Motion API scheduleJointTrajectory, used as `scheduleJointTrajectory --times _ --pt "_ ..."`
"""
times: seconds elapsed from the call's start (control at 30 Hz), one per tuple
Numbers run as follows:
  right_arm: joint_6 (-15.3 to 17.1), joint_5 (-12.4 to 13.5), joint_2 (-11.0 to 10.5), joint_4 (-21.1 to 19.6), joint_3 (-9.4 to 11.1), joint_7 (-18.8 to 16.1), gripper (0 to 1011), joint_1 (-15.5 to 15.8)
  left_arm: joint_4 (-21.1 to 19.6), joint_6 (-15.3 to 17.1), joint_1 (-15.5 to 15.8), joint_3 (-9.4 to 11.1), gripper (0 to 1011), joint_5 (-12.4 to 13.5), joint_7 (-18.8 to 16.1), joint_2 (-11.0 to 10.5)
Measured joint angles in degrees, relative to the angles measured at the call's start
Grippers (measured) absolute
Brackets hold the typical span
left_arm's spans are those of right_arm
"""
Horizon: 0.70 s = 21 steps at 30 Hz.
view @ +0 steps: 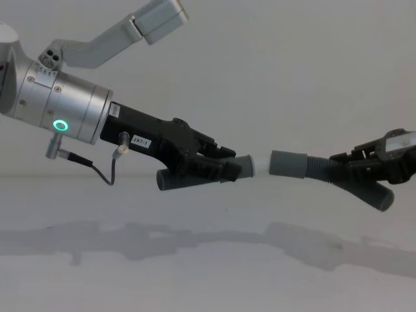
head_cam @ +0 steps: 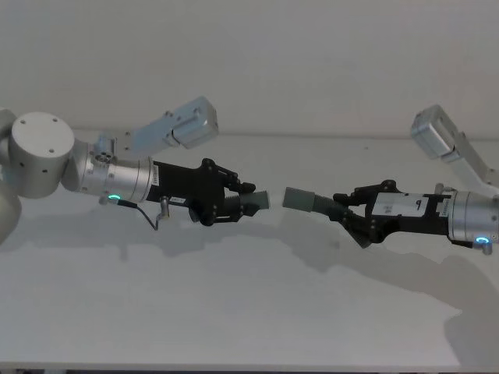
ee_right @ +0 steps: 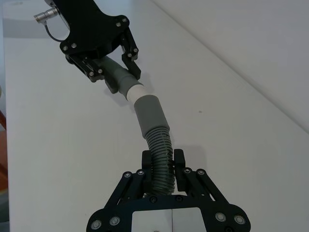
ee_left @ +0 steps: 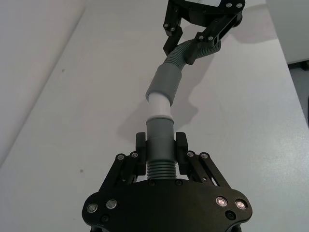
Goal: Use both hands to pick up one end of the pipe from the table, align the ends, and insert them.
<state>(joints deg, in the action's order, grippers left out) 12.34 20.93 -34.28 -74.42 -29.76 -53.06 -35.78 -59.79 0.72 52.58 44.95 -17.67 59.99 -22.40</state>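
In the head view, the left gripper [head_cam: 248,199] clenches one pipe piece [head_cam: 253,204] and the right gripper [head_cam: 348,206] grasps the other pipe piece [head_cam: 308,200], both held above the table [head_cam: 234,312], cuffs facing with a gap between. In the left wrist view, a white tip [ee_left: 159,107] meets the wider cuff [ee_left: 163,84]. The chest view shows them level.

Small white sticker on left gripper [view: 229,168] body, chest view: reads approximately "297-1". White label on right gripper [head_cam: 341,204] body: print illegible.
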Motion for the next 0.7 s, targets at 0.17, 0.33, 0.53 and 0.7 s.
scheduleJointTrajectory --times 0.17,0.33,0.53,0.7 --pt "-0.1 0.3 0.1 0.1 -0.3 -0.1 268 -0.2 0.7 -0.4 0.4 0.4 346 -0.3 0.6 0.2" --pt "-0.3 0.4 0.2 0.4 -0.7 -0.2 268 -0.6 1.3 -0.8 0.8 0.7 346 -0.5 1.1 0.3" --pt "-0.3 0.5 0.4 0.8 -1.2 -0.5 268 -1.0 2.1 -1.2 1.2 1.0 346 -0.8 1.5 0.5" --pt "-0.4 0.6 0.5 1.3 -1.6 -0.7 268 -1.5 2.8 -1.4 1.5 1.3 346 -1.0 1.8 0.7"
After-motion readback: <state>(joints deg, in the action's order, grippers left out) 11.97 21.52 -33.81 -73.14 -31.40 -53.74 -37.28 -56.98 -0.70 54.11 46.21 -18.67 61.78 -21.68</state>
